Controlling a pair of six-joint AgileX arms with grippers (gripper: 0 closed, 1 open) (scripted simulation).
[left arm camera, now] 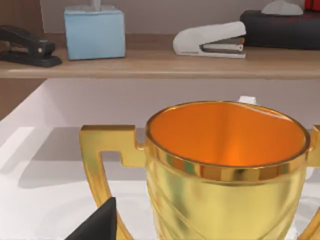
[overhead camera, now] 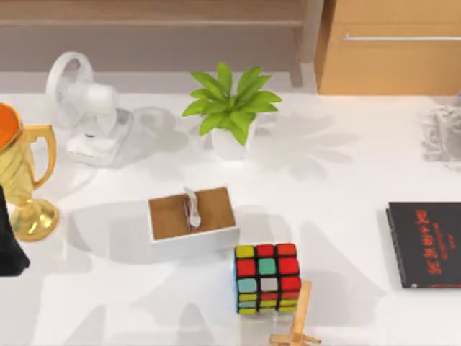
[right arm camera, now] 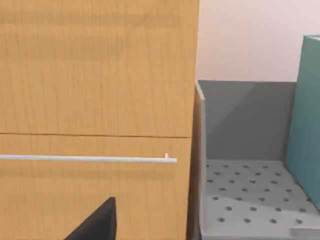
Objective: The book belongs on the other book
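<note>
Black, thin and flat: the other book (overhead camera: pixel 425 244), matte cover with red characters too small to read, lying on the white desk (overhead camera: pixel 346 180) at its right edge. Teal-blue, plain and smooth: the book (right arm camera: pixel 306 115), standing upright in a grey perforated tray (right arm camera: pixel 250 200) beside a wooden cabinet (right arm camera: pixel 95 75) with a slim metal handle (right arm camera: pixel 90 159), as seen from the right wrist. Gold, glossy, two-handled: trophy cup (overhead camera: pixel 25 180) with orange interior, at the desk's left edge, close before the left wrist camera. Dark left arm (overhead camera: pixel 9 238) parked at the left edge just below the cup; hand state cannot be told. Dark tip of the right hand's finger (right arm camera: pixel 97 222) low in the right wrist view; whether apart or together cannot be told. White plastic fan (overhead camera: pixel 83 108) at rear left. Green leafy plant in white pot (overhead camera: pixel 230 108) at rear centre. White open box with brown lining (overhead camera: pixel 193 222) mid-desk. Multicoloured puzzle cube (overhead camera: pixel 267 278) just beside it, with a pale wooden stand (overhead camera: pixel 297 317) touching its lower right. On a wooden shelf (left arm camera: pixel 160 62): black stapler (left arm camera: pixel 25 46), pale blue box (left arm camera: pixel 94 32), white stapler (left arm camera: pixel 210 40).
</note>
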